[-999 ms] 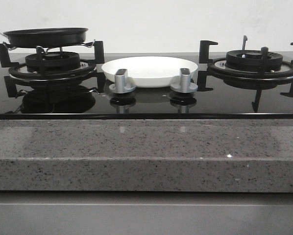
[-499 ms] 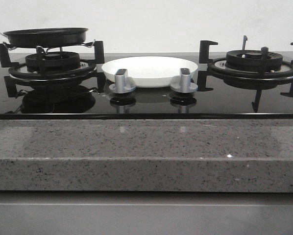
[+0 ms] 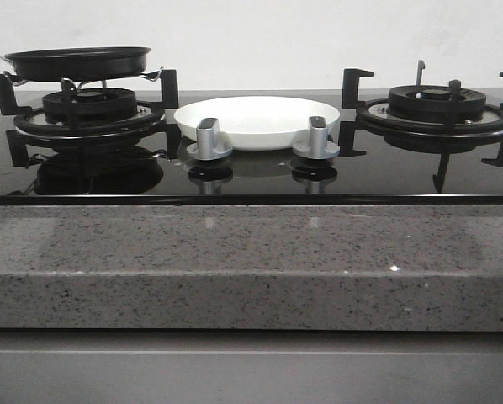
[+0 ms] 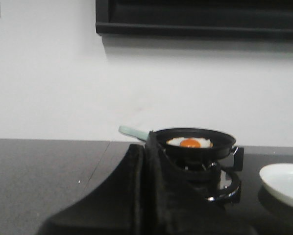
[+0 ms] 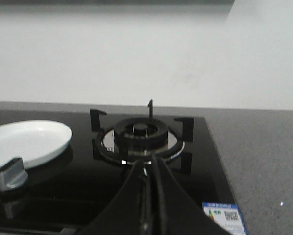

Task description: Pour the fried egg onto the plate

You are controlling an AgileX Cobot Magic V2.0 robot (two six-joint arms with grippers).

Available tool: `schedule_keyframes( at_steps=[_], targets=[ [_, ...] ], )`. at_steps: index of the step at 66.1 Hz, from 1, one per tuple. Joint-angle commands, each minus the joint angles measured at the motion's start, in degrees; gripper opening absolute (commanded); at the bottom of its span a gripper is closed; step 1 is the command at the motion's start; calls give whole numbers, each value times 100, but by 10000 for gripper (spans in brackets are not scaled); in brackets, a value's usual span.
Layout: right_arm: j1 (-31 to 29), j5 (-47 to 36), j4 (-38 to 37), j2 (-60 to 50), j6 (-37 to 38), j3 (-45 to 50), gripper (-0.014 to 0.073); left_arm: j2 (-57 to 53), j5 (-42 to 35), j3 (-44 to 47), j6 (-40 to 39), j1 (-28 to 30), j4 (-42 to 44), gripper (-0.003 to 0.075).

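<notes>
The fried egg, white with an orange yolk, lies in a round black frying pan on the left burner; the pan also shows in the left wrist view with its pale green handle. The egg is hidden in the front view. The white plate sits on the hob between the burners and shows in both wrist views. My left gripper is shut and empty, short of the pan's handle. My right gripper is shut and empty, in front of the right burner. Neither gripper shows in the front view.
Two silver knobs stand in front of the plate. The right burner has raised black pan supports. A grey speckled stone counter edge runs along the front. A label lies on the hob's corner.
</notes>
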Motion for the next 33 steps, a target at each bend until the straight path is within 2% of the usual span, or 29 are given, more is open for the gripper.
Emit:
schedule_keyframes(
  at_steps=[1,23,33],
  targets=[
    [7,-88,-53,208,-51,-689,-67,184,27,-724,-55,-37,-20,-20],
    [7,1909,-53,1698,-51,-2623,-67,1630,2190,-2699,-55,-37,-20,-20],
    [7,2666,-53,2445,-51,-2973,-67,2285,2868,-3150,-55,-37,-20,-20]
  ],
)
